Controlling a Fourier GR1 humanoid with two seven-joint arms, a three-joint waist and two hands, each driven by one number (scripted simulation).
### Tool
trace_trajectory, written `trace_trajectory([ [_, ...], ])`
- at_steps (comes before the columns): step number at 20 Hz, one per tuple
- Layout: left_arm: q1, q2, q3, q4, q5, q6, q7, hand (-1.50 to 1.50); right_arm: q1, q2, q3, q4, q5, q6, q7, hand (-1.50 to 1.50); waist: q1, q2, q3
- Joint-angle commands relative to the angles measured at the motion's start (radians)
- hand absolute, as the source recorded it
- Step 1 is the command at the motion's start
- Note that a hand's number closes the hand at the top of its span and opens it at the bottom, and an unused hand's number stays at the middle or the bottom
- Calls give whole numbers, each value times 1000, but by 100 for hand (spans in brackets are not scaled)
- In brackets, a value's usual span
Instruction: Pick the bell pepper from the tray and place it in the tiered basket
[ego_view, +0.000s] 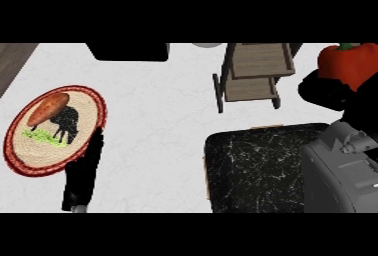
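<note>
The black marbled tray (258, 167) is lying just below the wooden tiered basket (251, 75), its right side being hidden by the grey right forearm. Right of the basket, the right hand (328, 92) is curling round the red bell pepper (348, 62), holding it aloft and covering its underside. Far left of the basket, the left hand (83, 175) is showing only edge-on beside a woven plate (88, 100), too little to tell its state.

One red bell pepper (348, 61) shows at the upper right of the frame. One wooden tiered basket (255, 75) stands at upper centre, with two tiers visible. One black marbled tray (255, 170) fills the lower centre. One round woven plate (55, 131) with a red rim lies at the left, bearing one sweet potato (49, 109). Two black hands appear: the right hand (328, 92) and, seemingly edge-on, the left hand (83, 172).
</note>
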Motion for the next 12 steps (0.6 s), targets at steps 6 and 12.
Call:
trace_trajectory([
  [6,5,-1,-15,36,3,-27,9,0,-378,0,-123,163,159,276,213,150,38,16,3],
  [12,5,-19,-33,22,-13,-11,19,0,-603,0,-299,312,245,335,182,150,42,23,8],
])
